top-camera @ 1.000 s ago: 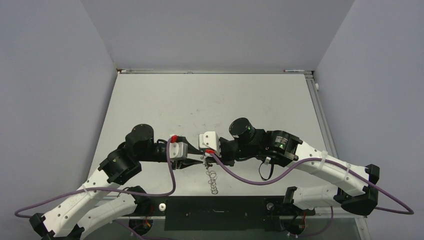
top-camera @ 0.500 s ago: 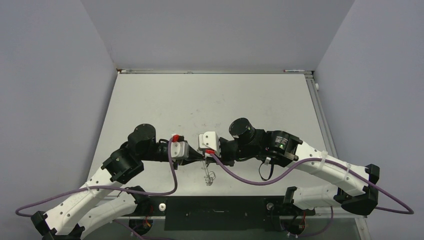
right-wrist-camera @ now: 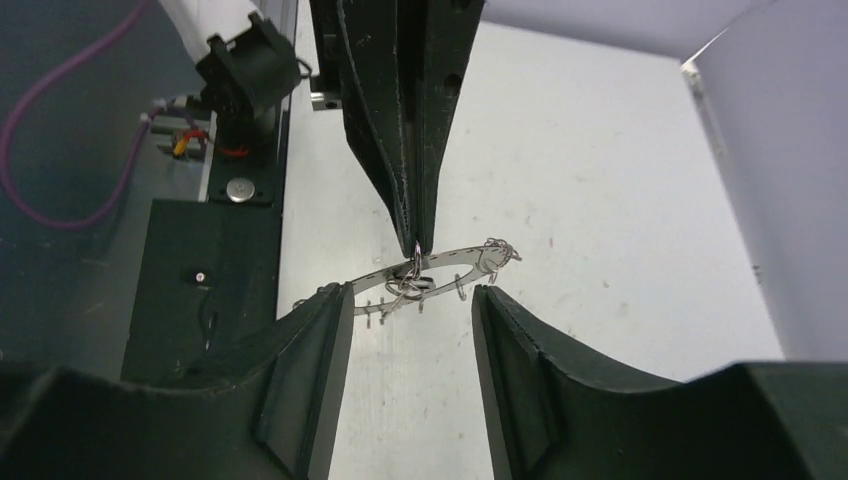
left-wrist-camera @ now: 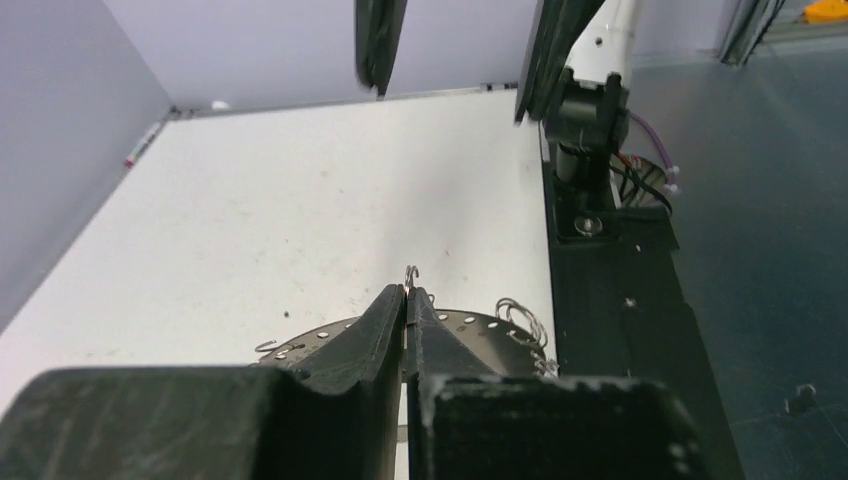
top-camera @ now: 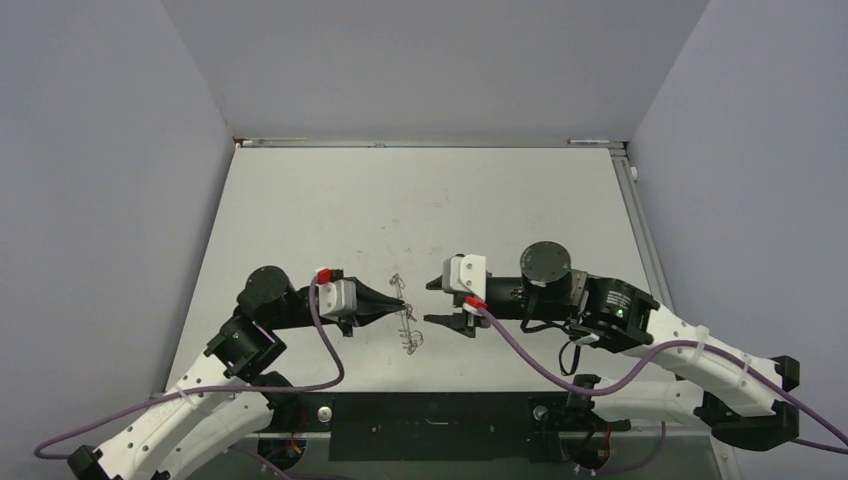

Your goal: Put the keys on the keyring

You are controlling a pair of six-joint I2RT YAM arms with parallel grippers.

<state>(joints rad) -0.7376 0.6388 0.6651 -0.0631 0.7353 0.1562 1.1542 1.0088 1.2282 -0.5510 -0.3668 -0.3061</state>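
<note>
The keyring [top-camera: 410, 335] is a thin grey ring with wire loops on its rim. It hangs off the table, edge-on in the top view. My left gripper [top-camera: 399, 302] is shut on its rim, and the wrist view shows the left gripper [left-wrist-camera: 408, 292] with a wire loop poking out above the tips and the keyring [left-wrist-camera: 480, 328] behind them. My right gripper [top-camera: 433, 303] is open and empty just right of the ring, not touching it. In the right wrist view the keyring [right-wrist-camera: 455, 258] sits beyond my right gripper [right-wrist-camera: 410, 295]. A tiny dark key [right-wrist-camera: 419, 281] hangs among loops under it.
The white table [top-camera: 420, 210] stretches to the back wall. A black mounting plate [top-camera: 430, 425] runs along the near edge between the arm bases. Purple cables [top-camera: 520, 350] trail from both wrists.
The two grippers were together at the ring. My right gripper has opened and pulled back to the right. My left gripper has shut on the ring.
</note>
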